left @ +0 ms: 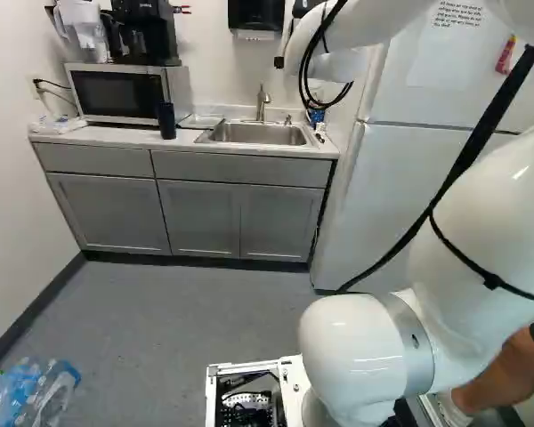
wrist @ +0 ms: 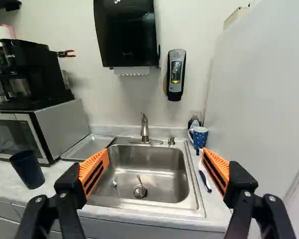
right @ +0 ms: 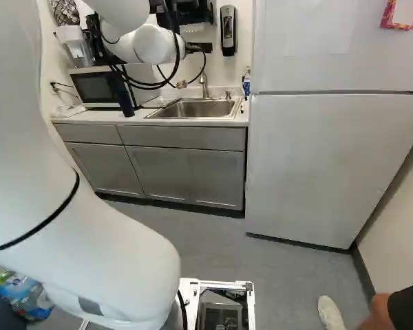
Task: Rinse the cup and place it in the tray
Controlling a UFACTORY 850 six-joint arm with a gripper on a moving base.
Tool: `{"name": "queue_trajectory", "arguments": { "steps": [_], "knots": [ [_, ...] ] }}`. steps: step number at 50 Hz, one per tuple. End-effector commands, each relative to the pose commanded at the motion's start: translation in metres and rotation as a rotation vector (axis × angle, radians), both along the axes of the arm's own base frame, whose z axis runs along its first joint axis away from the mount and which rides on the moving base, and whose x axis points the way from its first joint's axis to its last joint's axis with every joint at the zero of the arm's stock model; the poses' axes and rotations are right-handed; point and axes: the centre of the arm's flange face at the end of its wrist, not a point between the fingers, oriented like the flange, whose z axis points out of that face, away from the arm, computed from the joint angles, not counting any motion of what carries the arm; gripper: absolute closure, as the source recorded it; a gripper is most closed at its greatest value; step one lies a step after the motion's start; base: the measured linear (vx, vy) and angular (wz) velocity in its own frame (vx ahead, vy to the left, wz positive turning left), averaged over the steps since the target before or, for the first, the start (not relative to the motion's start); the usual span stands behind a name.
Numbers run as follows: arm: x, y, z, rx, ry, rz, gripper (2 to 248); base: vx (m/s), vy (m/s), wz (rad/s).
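My gripper (right: 196, 48) shows only as black parts near the arm's end in the right base view. In the wrist view the gripper (wrist: 156, 159) is open, its orange-padded fingers wide apart with nothing between them, the sink (wrist: 147, 162) ahead. A dark cup (wrist: 27, 169) stands on the counter beyond one finger, near the microwave; it also shows in the left base view. A blue patterned mug (wrist: 199, 137) stands at the sink's back corner by the fridge. The metal tray (wrist: 89, 147) lies between microwave and sink. The faucet (wrist: 145, 127) rises behind the basin.
A spoon (wrist: 115, 187) lies in the basin, and a dark-handled utensil (wrist: 205, 180) beside it on the counter. Microwave (left: 120, 93) and fridge (right: 330, 165) flank the sink. Plastic bottles (left: 40, 391) are on the floor. A person's leg (left: 494, 374) is close beside the base.
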Motion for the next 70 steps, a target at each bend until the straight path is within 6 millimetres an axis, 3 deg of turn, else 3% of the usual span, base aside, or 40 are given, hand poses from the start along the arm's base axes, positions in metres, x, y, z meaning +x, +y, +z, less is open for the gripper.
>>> {"name": "queue_trajectory", "arguments": {
  "steps": [32,70],
  "knots": [
    [0.0000,0.0000,0.0000,0.000,0.000,0.000,3,0.002,0.001,-0.002],
    [0.0000,0.0000,0.0000,0.000,0.000,0.000,3,0.083,0.003,-0.004]
  ]
}}
